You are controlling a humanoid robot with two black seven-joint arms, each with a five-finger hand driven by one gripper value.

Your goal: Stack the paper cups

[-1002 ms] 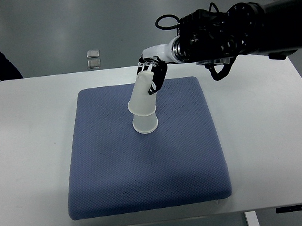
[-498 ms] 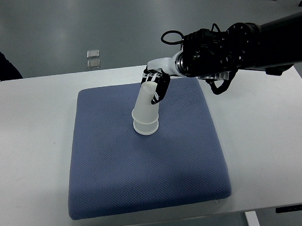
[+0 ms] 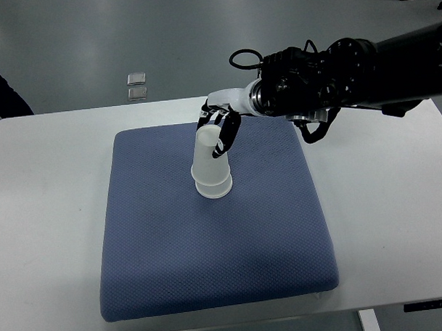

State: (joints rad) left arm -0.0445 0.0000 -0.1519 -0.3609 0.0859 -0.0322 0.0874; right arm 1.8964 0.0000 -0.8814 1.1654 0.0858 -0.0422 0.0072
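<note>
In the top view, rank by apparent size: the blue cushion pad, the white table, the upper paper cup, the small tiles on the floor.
1. white table
2. blue cushion pad
3. upper paper cup, held by the right hand
4. small floor tiles, though farther from the camera.

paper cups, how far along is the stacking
Done: the top cup sits upside down over the bottom cup on the blue cushion. In hand: the right hand grips the top cup near its base. Left: letting go. No other loose cups show.
</note>
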